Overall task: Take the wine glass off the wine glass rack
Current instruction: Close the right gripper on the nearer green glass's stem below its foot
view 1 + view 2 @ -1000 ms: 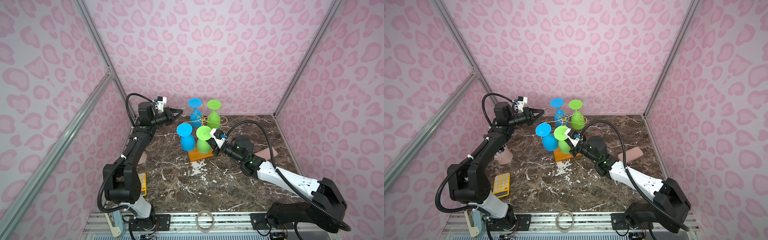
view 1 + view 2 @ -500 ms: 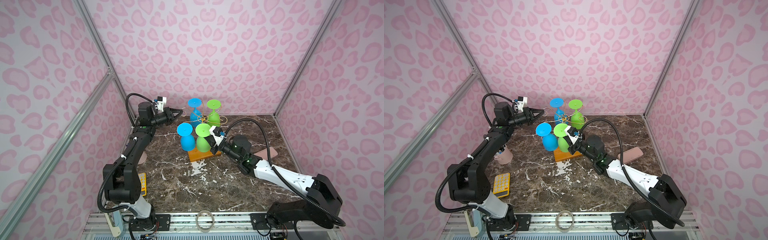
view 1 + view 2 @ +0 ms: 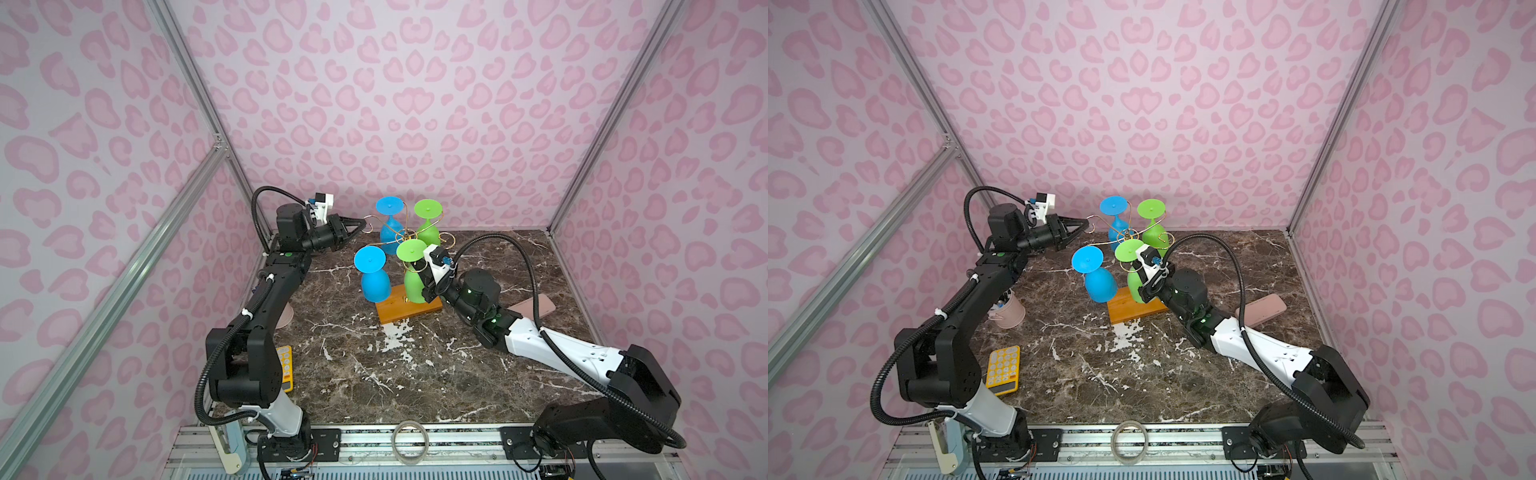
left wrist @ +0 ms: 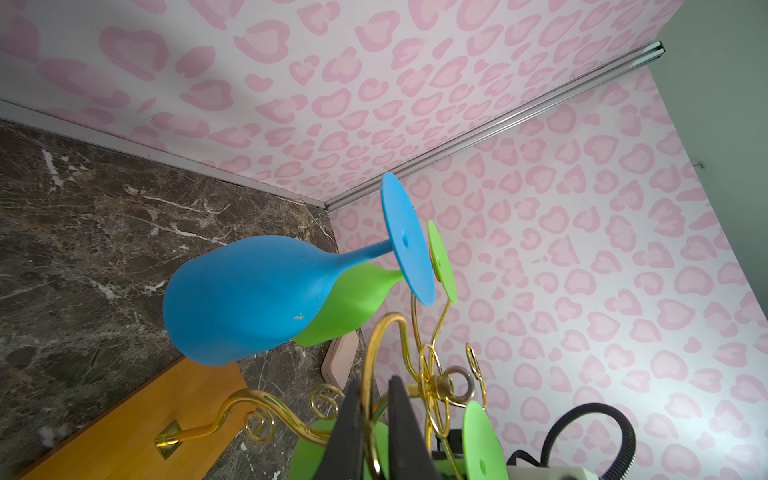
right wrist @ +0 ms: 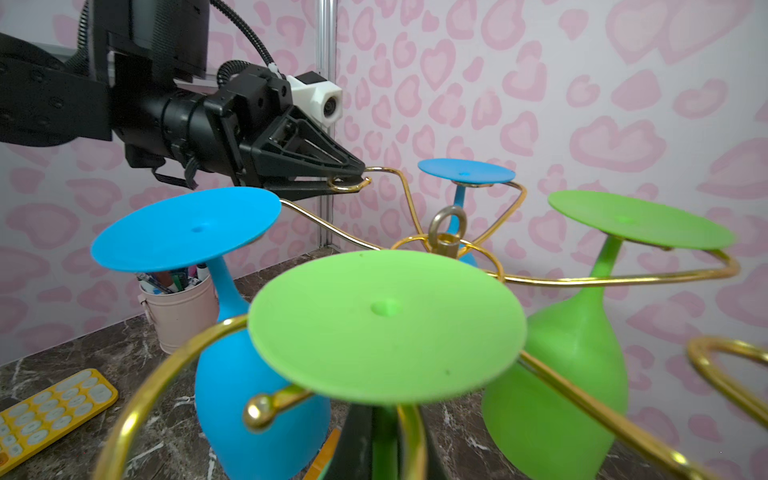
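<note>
Stem of green wine glass (image 5: 386,324) clamped in right gripper (image 5: 384,449), foot just above jaws, off its hook on wine glass rack (image 3: 399,313). Left gripper (image 4: 370,419) pinches 1 scroll arm (image 4: 376,332). Likely light, stiff plastic; stem grip suits.

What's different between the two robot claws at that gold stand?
The left gripper pinches a curled wire arm of the wine glass rack; the right gripper pinches the front green wine glass by its stem. The left gripper sits up at wire-arm height, the right gripper lower, under that glass's foot. Both are shut.
</note>
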You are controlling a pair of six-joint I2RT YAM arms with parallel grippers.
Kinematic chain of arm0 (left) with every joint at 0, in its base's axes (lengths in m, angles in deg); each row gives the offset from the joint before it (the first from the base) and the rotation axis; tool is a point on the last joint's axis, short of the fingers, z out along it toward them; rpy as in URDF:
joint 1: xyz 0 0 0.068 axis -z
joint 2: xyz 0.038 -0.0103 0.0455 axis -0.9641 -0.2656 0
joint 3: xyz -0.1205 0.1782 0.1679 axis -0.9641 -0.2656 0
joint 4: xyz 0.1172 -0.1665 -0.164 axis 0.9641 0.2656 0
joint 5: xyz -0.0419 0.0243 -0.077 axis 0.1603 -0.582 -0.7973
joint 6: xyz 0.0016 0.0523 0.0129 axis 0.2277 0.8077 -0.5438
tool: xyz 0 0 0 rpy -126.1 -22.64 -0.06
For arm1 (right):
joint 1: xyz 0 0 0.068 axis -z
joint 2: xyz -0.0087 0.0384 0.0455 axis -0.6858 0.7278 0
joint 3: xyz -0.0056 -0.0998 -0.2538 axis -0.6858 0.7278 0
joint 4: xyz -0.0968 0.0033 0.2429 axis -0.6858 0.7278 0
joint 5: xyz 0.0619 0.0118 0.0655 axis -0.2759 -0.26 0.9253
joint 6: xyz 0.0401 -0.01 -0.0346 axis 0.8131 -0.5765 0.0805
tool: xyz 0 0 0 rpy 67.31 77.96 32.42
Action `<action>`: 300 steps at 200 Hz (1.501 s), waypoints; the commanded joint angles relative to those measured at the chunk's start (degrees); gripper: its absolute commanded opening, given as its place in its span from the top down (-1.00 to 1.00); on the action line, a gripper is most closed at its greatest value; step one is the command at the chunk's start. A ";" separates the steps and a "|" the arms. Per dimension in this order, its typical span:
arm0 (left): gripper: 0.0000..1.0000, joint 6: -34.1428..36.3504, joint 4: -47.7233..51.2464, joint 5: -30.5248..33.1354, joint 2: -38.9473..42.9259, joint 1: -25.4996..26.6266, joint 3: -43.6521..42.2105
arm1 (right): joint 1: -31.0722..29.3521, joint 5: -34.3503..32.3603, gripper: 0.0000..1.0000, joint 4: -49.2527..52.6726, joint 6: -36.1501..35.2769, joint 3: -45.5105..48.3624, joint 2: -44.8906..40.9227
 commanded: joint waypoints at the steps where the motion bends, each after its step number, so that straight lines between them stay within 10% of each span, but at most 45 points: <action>1: 0.94 5.62 3.74 0.18 -0.64 -0.04 -0.41 | 0.48 -2.26 1.00 3.94 1.22 0.96 0.25; 106: 0.56 6.23 3.92 -0.17 -0.35 -0.27 -0.23 | 1.39 -1.52 1.00 0.94 1.90 3.23 -0.75; 202: -0.78 7.63 4.31 0.08 1.00 -0.39 -0.41 | 1.43 -1.62 1.00 -0.54 1.42 4.75 -2.29; 300: -0.96 8.65 2.00 -0.63 1.41 -0.70 -0.67 | 1.40 -0.08 1.00 -0.43 0.88 3.48 -1.49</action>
